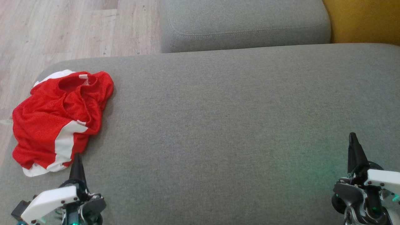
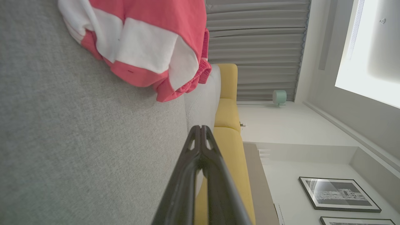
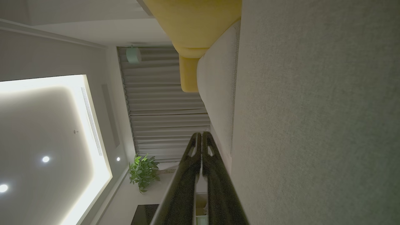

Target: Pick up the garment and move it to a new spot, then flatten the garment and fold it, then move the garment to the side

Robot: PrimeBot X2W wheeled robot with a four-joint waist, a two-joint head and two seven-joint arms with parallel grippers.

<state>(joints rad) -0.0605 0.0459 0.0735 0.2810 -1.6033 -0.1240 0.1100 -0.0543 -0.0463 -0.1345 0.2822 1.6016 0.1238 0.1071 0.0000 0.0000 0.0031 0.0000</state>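
The crumpled red-and-white garment [image 1: 59, 118] lies at the grey seat cushion's [image 1: 225, 125] left edge, perhaps overhanging the floor [image 1: 62, 31]. Just beside its near hem sits the left end effector [image 1: 77, 161], fingers pressed together, empty. The pick-up looks not yet begun; those fingers must open first. Bare cushion stretches rightward to the right end effector [image 1: 353, 140], likewise closed and empty.

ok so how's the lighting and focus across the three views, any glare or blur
Head view: even, soft light, the red garment sharp, a faint green glow on the grey cushion beside the right tool. Left wrist view: the ceiling light panel is blown out, the left tool blurs towards the bottom edge. Right wrist view: dimmer overall, with glare off a lit ceiling.
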